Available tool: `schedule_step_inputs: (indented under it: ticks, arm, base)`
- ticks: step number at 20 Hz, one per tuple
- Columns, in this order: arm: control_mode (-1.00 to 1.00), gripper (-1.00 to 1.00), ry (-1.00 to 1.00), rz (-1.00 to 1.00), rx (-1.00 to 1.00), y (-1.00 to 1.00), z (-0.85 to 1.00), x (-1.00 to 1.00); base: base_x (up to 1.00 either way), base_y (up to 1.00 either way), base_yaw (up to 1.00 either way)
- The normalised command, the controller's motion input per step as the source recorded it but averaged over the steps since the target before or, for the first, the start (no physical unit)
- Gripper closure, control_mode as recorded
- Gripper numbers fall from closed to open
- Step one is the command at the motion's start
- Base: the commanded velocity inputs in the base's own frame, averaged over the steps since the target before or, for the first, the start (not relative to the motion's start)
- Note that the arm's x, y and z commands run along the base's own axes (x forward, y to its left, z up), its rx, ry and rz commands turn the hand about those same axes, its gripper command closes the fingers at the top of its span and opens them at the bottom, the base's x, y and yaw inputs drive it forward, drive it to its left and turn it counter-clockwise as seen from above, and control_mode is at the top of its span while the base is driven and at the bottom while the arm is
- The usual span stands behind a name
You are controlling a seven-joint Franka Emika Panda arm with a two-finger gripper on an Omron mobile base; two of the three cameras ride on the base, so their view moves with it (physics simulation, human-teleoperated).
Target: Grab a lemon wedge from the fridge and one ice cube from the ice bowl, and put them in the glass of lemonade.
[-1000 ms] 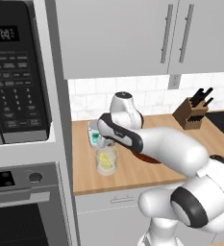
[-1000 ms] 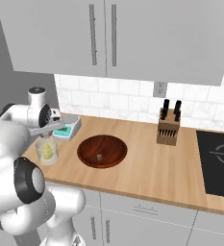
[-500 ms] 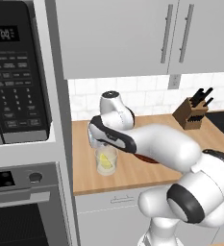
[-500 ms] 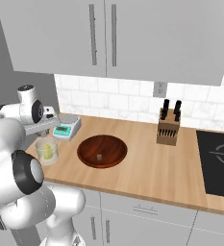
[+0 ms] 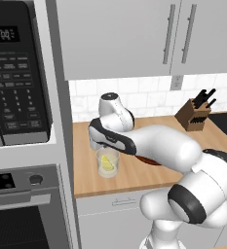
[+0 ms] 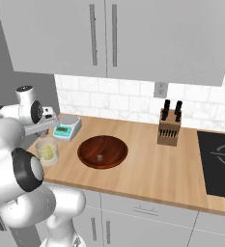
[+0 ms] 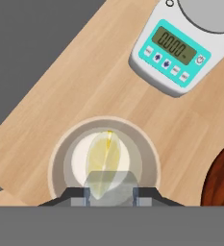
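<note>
Tool point(image 7: 110, 194) poised right above the glass of lemonade point(image 7: 104, 161), nipping a clear ice cube point(image 7: 109, 185) over the lemon wedge point(image 7: 103, 153) inside: slick, hard, light, best pinched across flat faces.

Counter point(image 6: 147, 166): light wood, over grey drawers.
Wall point(image 6: 128, 102): white tile (one outlet point(image 6: 158, 89)).
Cabinets point(image 6: 133, 34): grey, bar handles.
Oven column point(image 5: 17, 146): black microwave above oven.
</note>
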Motion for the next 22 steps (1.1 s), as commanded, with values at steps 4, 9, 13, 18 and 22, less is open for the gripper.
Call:
schedule_step_inputs:
  ticks: [4, 9, 13, 18, 22]
  arm:
    - [-1.00, 1.00, 0.00, 0.00, 0.00, 0.03, -0.08, 0.00]
    - [-1.00, 1.00, 0.00, 0.00, 0.00, 0.16, -0.01, 0.00]
    - [-1.00, 1.00, 0.00, 0.00, 0.00, 0.03, -0.06, 0.00]
    - [-1.00, 1.00, 0.00, 0.00, 0.00, 0.00, -0.25, 0.00]
    - [-1.00, 1.00, 0.00, 0.00, 0.00, 0.00, -0.01, 0.00]
  base:
    - [0.00, 0.00, 0.00]
    - [0.00, 0.00, 0.00]
    - [0.00, 0.00, 0.00]
    - [0.00, 0.00, 0.00]
    - [0.00, 0.00, 0.00]
